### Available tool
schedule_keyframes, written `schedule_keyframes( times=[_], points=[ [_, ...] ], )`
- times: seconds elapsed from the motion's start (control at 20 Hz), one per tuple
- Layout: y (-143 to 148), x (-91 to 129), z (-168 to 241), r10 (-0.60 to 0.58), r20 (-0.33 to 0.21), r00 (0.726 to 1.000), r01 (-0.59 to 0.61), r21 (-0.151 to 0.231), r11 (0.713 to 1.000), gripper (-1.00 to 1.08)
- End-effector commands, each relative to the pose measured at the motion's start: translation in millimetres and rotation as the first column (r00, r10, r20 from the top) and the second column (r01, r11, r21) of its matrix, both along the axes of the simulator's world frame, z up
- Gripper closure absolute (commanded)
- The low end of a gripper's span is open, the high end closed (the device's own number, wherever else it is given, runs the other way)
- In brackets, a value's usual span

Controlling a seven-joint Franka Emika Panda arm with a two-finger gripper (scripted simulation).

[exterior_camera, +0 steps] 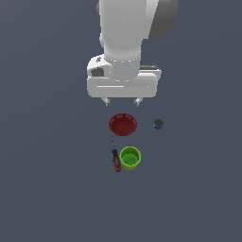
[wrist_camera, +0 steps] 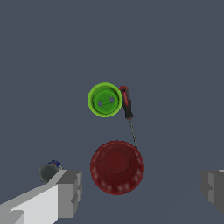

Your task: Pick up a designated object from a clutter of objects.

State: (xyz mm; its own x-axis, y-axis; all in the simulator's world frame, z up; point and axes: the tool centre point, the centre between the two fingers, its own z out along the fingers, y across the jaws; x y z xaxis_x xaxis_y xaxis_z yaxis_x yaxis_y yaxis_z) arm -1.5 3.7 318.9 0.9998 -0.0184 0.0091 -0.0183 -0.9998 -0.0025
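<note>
My gripper (exterior_camera: 123, 101) hangs nearest the camera, fingers spread wide with nothing between them, above the red bowl (exterior_camera: 123, 124). The tiny dark can (exterior_camera: 158, 124) sits at the bowl's three o'clock in the exterior view, apart from it. I judge it light, rigid and smooth, so I'd pinch its round sides squarely; open floor surrounds it, with the green cup (exterior_camera: 130, 158) and screwdriver (exterior_camera: 116, 160) well clear.

The floor (exterior_camera: 42, 198) was one flat plane of dark slate grey with a faint blue cast. Its tone was even and matte in the exterior view. In the wrist view it looked the same, and it ran past every border of both pictures.
</note>
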Motion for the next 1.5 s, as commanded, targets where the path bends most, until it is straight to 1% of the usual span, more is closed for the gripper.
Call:
schedule_keyframes(
  times=[0.0, 0.15, 0.4, 0.7, 0.9, 1.1, 1.45],
  points=[
    [0.0, 0.0, 0.0, 0.0, 0.0, 1.0, 0.0, 0.0, 1.0, -0.92],
    [-6.4, -0.4, -0.7, -0.003, -0.004, 1.0, 0.003, -0.003, 1.0, -0.92],
    [-29.0, -2.6, -2.9, -0.016, -0.02, 1.0, 0.015, -0.014, 1.0, -0.92],
    [-25.4, -2.3, -6.4, -0.018, -0.02, 1.0, 0.018, -0.016, 1.0, -0.92],
    [-15.7, -2.0, -16.6, -0.027, -0.019, 0.999, 0.027, -0.02, 0.999, -0.92],
    [0.1, -2.3, -33.2, -0.041, -0.018, 0.999, 0.04, -0.026, 0.999, -0.92],
    [43.5, -8.8, -77.6, -0.076, -0.012, 0.997, 0.075, -0.039, 0.996, -0.92]
  ],
)
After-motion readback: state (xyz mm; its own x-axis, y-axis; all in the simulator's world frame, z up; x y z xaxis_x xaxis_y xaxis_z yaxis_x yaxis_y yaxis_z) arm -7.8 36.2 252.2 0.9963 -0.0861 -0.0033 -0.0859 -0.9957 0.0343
